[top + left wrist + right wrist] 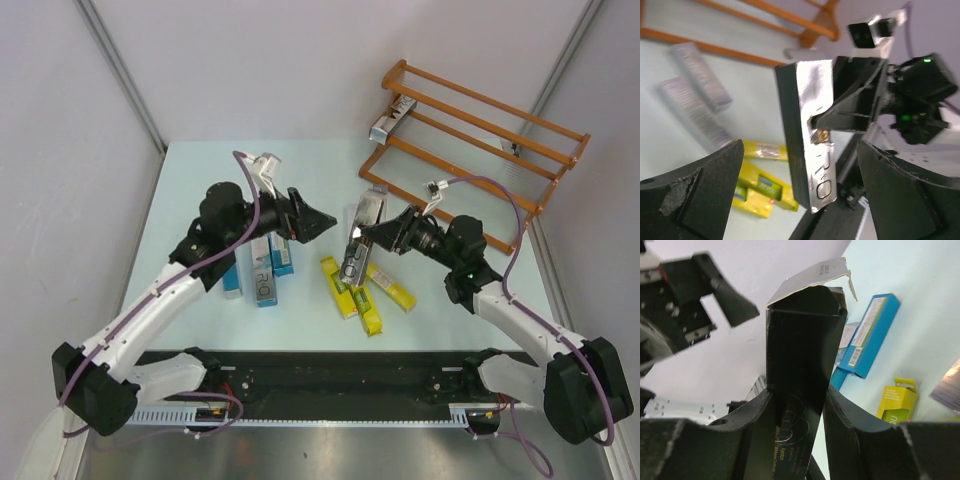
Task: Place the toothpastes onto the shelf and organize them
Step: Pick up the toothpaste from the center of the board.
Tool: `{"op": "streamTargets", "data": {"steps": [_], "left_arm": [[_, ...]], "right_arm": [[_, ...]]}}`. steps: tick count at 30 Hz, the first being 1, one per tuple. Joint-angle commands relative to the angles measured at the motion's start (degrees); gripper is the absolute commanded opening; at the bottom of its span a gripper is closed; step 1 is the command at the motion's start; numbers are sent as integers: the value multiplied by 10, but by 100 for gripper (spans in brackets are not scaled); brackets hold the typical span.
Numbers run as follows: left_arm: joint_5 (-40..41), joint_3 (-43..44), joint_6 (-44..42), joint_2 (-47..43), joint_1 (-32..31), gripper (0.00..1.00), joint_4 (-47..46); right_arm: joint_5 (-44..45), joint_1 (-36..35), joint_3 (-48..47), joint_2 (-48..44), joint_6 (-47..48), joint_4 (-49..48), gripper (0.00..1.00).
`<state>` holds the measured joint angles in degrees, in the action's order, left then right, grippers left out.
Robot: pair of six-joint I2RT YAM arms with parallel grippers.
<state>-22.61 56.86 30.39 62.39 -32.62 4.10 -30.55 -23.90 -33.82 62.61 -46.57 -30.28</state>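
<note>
Three yellow toothpastes [366, 311] lie near the gripped silver toothpaste [354, 250].

Orange-brown wooden shelf [480, 130], pale mint tabletop [200, 190], silver toothpaste carton [812, 95] with black side and dark lettering, three yellow cartons [338, 287] with green stripes, blue cartons [283, 260] with white barcode panels, white left arm [150, 312] with black joints

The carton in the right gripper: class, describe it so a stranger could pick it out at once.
On the pale table, look just in front of the orange shelf. There the right gripper holds a silver-and-black carton near the yellow cartons. It is the only carton in a gripper, and its end flap stands open.
</note>
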Motion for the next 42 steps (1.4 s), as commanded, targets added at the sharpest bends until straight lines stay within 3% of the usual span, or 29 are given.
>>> {"op": "streamTargets", "data": {"steps": [1, 5, 18, 23, 29, 37, 42], "left_arm": [[-222, 11, 75, 36, 33, 99, -145], [-271, 22, 96, 78, 34, 100, -187], [-295, 19, 117, 143, 19, 92, -243], [-251, 0, 75, 107, 18, 97, -205], [-201, -39, 66, 72, 20, 100, -197], [-251, -100, 194, 94, 7, 100, -380], [-230, -93, 218, 117, -65, 99, -431]], "right_arm": [[-88, 0, -5, -26, 39, -54, 29], [-144, -4, -1, -32, 39, -96, 28], [-149, -22, 0, -24, 31, -131, 29], [-70, -12, 2, -54, 30, -76, 28], [100, -9, 31, -191, 27, 21, 29], [330, -9, 96, -424, -15, 129, 29], [405, -9, 125, -562, -26, 166, 28]]}}
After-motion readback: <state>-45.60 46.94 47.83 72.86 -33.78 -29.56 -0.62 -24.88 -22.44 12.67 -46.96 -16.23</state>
